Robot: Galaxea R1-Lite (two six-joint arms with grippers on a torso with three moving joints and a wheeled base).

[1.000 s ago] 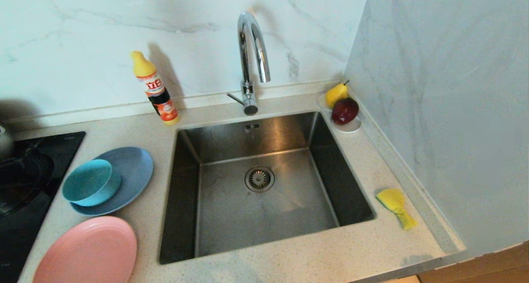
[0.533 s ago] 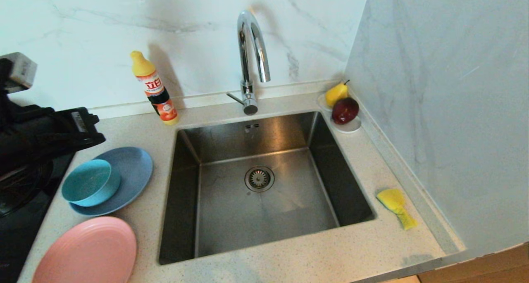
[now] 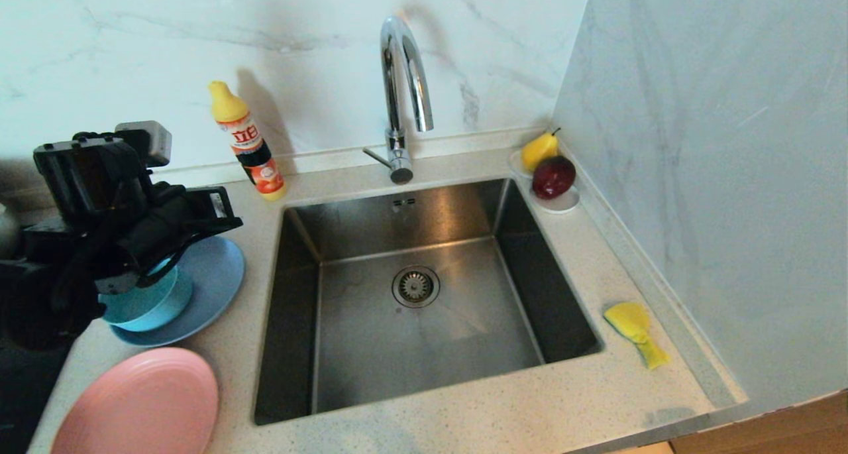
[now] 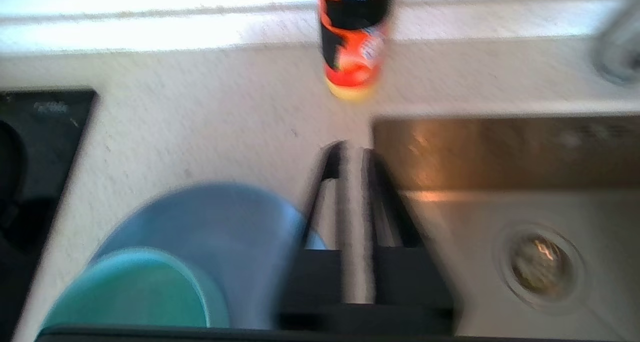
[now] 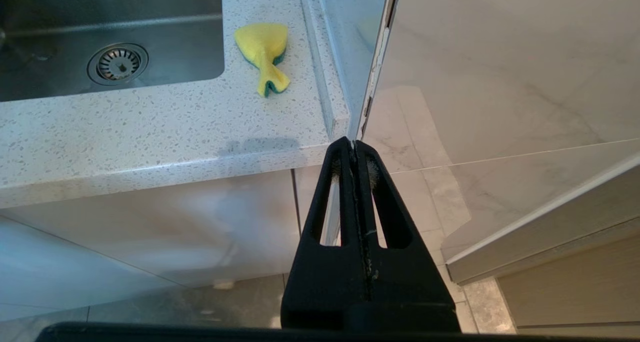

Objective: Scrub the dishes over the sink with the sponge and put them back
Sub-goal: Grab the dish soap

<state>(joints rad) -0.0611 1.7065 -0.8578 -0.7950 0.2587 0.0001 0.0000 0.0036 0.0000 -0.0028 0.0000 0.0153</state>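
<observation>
Left of the sink (image 3: 417,295): left gripper (image 4: 350,150) above grey-blue plate (image 3: 212,275), jaws slightly apart (empty) | teal bowl (image 3: 142,301) on plate | sponge (image 3: 635,331) right of sink | right gripper (image 5: 354,150) pressed together.

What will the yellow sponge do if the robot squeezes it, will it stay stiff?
Probably not. The sponge already lies pinched and twisted on the counter, so it looks soft and should squash easily. It seems small and foamy, so likely light. Its flat, crumpled shape suggests it won't roll away if pushed.
</observation>
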